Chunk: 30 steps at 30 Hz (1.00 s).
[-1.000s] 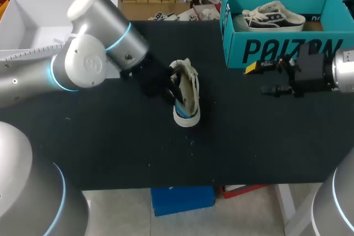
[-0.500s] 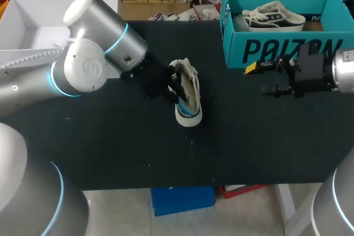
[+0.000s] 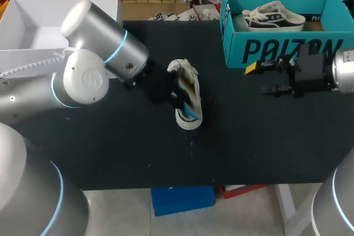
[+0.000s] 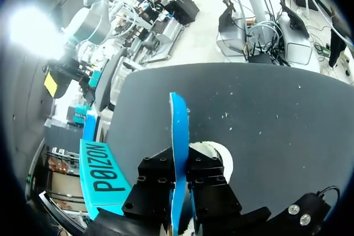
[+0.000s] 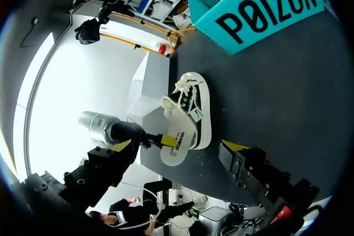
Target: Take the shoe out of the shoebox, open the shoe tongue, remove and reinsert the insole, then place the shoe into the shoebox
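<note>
Gripping the insole [image 4: 178,131], the left claw [image 3: 176,95] has its two black fingers pressed flat against either face of it, so the thin blue-backed sheet stands edge-on between them and sticks out ahead of the tips. The insole's pale upper face carries a small dark printed mark, too small to make out. Just beneath and ahead of this claw sits the shoe [image 3: 191,81], a white low canvas one with loose laces, resting on the dark bench [image 3: 110,147] with part of the insole inside it and the rest drawn out.

The right claw [image 3: 259,79] hangs well apart from the shoe, its yellow-tipped fingers spread wide with nothing between them. Close beside and behind it stands the teal shoebox [image 3: 282,48], open-topped, with big black block lettering along the side wall facing the bench. A second shoe [image 3: 274,16] of the same kind lies inside that box.

Behind the left arm, a white open box [image 3: 33,26] sits at the bench's far corner. The left arm's thick grey elbow covers the near wall of that box from above.
</note>
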Each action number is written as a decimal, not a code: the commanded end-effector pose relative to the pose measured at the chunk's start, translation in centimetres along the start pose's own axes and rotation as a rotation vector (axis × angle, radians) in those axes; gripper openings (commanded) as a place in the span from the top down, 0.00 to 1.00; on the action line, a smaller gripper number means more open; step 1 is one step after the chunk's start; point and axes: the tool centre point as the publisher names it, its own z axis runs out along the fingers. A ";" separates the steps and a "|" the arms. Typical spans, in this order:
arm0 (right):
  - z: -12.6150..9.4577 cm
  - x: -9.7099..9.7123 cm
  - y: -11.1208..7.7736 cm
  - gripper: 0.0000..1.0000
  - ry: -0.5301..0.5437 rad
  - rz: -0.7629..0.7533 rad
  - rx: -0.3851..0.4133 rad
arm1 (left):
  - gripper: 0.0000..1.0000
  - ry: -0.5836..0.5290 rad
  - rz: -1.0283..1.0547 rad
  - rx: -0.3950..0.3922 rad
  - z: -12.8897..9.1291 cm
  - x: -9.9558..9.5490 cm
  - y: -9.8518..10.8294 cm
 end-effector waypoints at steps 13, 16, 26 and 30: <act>0.0 0.0 0.1 0.00 -0.001 0.001 0.002 | 1.00 -0.090 -0.071 -0.027 0.7 0.1 -1.8; 0.0 0.0 0.1 0.00 -0.001 0.001 0.002 | 1.00 -0.108 -0.084 -0.023 1.0 0.1 -2.2; 0.0 0.0 0.1 0.00 -0.001 0.001 0.002 | 1.00 -0.131 -0.110 -0.030 0.9 0.5 -2.4; 0.0 0.0 0.1 0.00 -0.001 0.001 0.002 | 1.00 -0.112 -0.109 -0.042 0.6 0.6 -1.5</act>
